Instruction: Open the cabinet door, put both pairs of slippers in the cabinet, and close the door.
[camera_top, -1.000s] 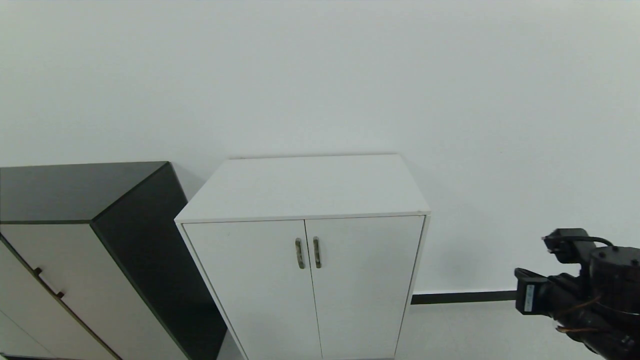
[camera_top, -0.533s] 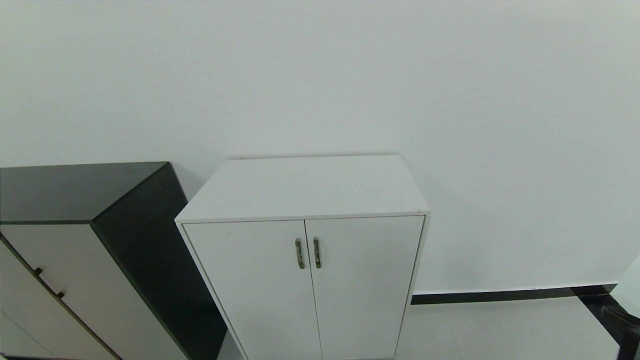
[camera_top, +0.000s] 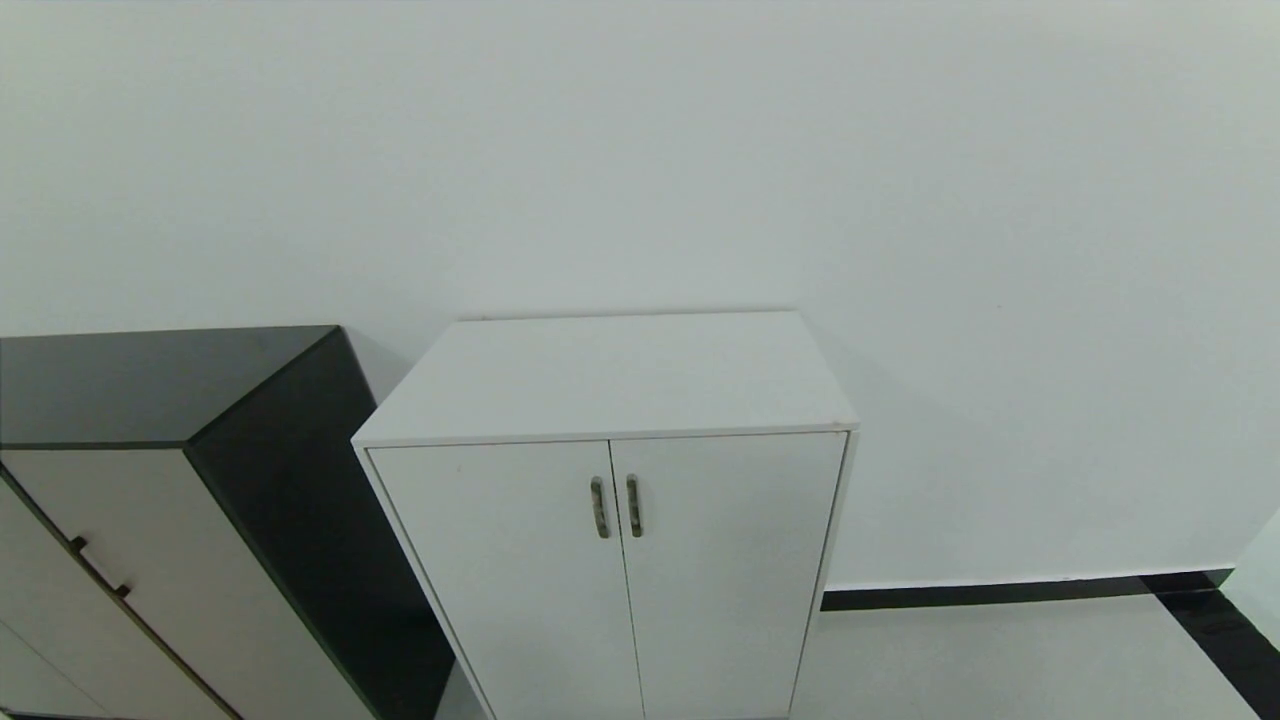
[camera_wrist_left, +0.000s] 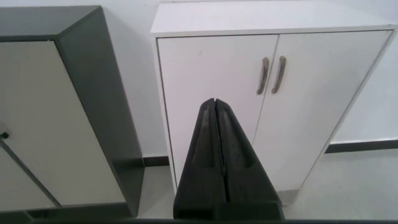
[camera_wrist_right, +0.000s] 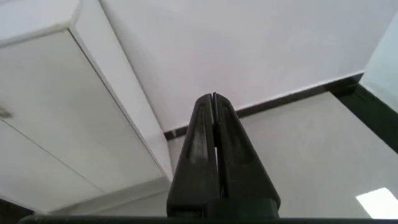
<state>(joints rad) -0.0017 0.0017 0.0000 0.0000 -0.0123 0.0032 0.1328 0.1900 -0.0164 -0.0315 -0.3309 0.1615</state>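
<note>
As cabinet (camera_top: 610, 380) sits closed, left end effector (camera_wrist_left: 215, 102) closed, empty, right end effector (camera_wrist_right: 213, 97) alike.

— What colour is the cabinet (camera_top: 610, 380)?
— White all over. The top and both doors (camera_top: 500, 570) are plain, with no pattern. The two handles (camera_top: 600, 506) where the doors meet are a dull grey-bronze metal.
— And the unit to its left?
— That second cabinet (camera_top: 150, 385) has a dull dark-grey top and a black side. Its front is cream, with a small dark pull (camera_top: 97, 570).
— The room?
— The wall (camera_top: 640, 150) is plain white and the floor (camera_top: 980, 660) pale grey. A black skirting strip (camera_top: 980, 594) runs along the wall's foot, and there is a black band (camera_top: 1215, 630) on the floor at the right.
— The claws?
— Both matte black, the left claw (camera_wrist_left: 215, 102) and the right claw (camera_wrist_right: 213, 96) alike.
</note>
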